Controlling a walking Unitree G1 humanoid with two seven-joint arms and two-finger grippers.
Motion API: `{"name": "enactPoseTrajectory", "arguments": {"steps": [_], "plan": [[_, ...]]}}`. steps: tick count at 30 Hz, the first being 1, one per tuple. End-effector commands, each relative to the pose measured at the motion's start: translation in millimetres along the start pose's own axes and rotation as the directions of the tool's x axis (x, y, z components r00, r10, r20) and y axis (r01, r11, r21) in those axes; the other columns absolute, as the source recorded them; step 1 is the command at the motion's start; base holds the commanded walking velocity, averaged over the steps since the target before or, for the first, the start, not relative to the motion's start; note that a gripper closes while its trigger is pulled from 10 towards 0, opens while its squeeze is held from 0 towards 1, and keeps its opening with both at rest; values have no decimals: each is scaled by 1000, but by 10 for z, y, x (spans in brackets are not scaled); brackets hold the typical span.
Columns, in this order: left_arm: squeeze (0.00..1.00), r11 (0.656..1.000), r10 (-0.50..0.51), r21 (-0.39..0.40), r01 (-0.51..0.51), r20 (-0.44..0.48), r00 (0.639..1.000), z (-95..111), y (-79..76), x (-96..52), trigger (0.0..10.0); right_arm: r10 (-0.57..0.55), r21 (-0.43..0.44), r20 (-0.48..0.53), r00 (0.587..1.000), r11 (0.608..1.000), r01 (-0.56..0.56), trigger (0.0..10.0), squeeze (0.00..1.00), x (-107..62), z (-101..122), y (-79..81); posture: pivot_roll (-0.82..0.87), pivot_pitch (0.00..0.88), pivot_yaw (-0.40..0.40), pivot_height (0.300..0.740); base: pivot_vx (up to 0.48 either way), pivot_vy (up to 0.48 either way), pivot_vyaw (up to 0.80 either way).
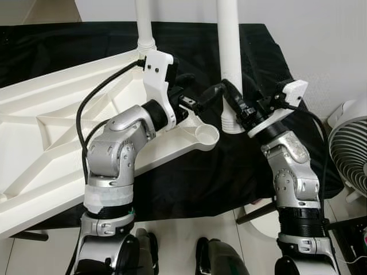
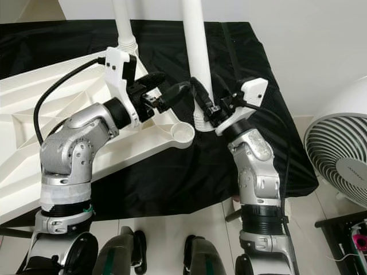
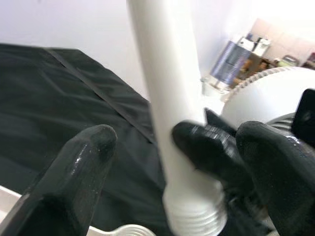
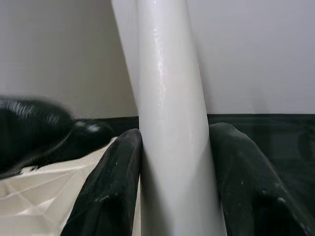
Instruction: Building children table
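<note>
Right gripper [image 4: 172, 187] clamped on white leg [image 1: 230, 63], upright just beside the tabletop's [image 1: 51, 143] corner socket [image 1: 207, 135].
Leg: smooth round tube, threaded lower end. Tabletop: white, ribbed underside up, on black cloth [image 1: 229, 177]. Left gripper [image 3: 172, 147] by the socket, fingers spread, gripping nothing. Second leg [image 1: 143, 26] stands behind.

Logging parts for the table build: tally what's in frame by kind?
White table legs: 2, one already standing in the tabletop, one held by the right gripper
White upturned tabletop: 1
Black cloth: 1
White fans: 1
Total: 5
</note>
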State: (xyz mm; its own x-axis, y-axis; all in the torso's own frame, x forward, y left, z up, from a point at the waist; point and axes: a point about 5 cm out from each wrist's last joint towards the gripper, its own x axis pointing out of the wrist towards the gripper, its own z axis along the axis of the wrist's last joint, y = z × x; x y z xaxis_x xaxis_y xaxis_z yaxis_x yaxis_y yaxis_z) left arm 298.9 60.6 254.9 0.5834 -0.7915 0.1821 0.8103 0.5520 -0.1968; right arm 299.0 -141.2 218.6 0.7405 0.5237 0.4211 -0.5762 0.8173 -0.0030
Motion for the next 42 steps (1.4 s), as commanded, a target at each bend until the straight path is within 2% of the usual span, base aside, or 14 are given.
{"name": "enactPoseTrajectory", "arguments": {"steps": [1, 2, 8, 14, 17, 19, 26, 32, 33, 34, 35, 36, 37, 42], "plan": [[0, 997, -60, -40, 60, -9, 998, 36, -52, 22, 10000, 36, -25, 12, 999, 999, -35, 10000, 0, -13, 10, 51, -20, 71, 24, 740, 0, 0, 0], [0, 995, -61, -82, 59, -17, 998, 48, -37, 35, 10000, 54, -22, 14, 998, 998, -54, 10000, 0, -17, -1, 82, -20, 69, 26, 740, 0, 0, 0], [0, 988, -44, -148, 41, -17, 999, 138, 41, 81, 10000, 102, -33, 9, 995, 994, -101, 10000, 0, -29, -33, 149, -21, 66, 23, 740, 0, 0, 0], [0, 985, -17, -174, 11, -32, 999, 177, 100, 104, 10000, 123, -30, 11, 992, 992, -122, 10000, 0, -31, -43, 199, -20, 60, 18, 740, 0, 0, 0], [0, 982, 38, -183, -47, -52, 998, 231, 225, 127, 10000, 127, -16, 12, 992, 992, -127, 10000, 0, -63, -64, 285, -20, 54, 15, 740, 0, 0, 0], [0, 982, 38, -183, -47, -52, 998, 231, 225, 127, 10000, 127, -16, 12, 992, 992, -127, 10000, 0, -63, -64, 285, -20, 54, 15, 740, 0, 0, 0], [0, 973, 90, -211, -97, -41, 995, 426, 403, 123, 10000, 107, 16, -8, 994, 994, -107, 10000, 0, -145, -159, 361, -23, 47, 20, 740, 0, 0, 0], [0, 968, 88, -232, -96, -46, 995, 450, 409, 127, 10000, 104, 11, -16, 994, 994, -104, 10000, 0, -161, -186, 382, -25, 44, 23, 740, 0, 0, 0], [0, 965, 67, -249, -79, -56, 996, 429, 367, 136, 5529, 101, 11, -17, 995, 995, -101, 10000, 0, -162, -191, 383, -24, 41, 24, 740, 0, 0, 0], [0, 965, 67, -249, -79, -56, 996, 429, 367, 136, 5529, 101, 11, -17, 995, 995, -101, 10000, 0, -162, -191, 383, -24, 41, 24, 740, 0, 0, 0], [0, 965, 40, -259, -53, -56, 998, 409, 305, 148, 1647, 101, 6, -19, 995, 995, -101, 10000, 0, -162, -196, 383, -24, 39, 27, 740, 0, 0, 0], [0, 965, 40, -259, -53, -56, 998, 409, 305, 148, 1647, 101, 6, -19, 995, 995, -101, 10000, 0, -162, -196, 383, -24, 39, 27, 740, 0, 0, 0], [0, 961, 13, -274, -29, -61, 998, 391, 246, 159, 0, 100, 3, -21, 995, 995, -100, 10000, 0, -161, -201, 383, -22, 37, 26, 740, 0, 0, 0], [0, 959, -11, -284, -8, -65, 998, 373, 178, 174, 0, 86, -14, -35, 996, 996, -86, 10000, 0, -132, -209, 365, -10, 36, 22, 740, 0, 0, 0]]}}
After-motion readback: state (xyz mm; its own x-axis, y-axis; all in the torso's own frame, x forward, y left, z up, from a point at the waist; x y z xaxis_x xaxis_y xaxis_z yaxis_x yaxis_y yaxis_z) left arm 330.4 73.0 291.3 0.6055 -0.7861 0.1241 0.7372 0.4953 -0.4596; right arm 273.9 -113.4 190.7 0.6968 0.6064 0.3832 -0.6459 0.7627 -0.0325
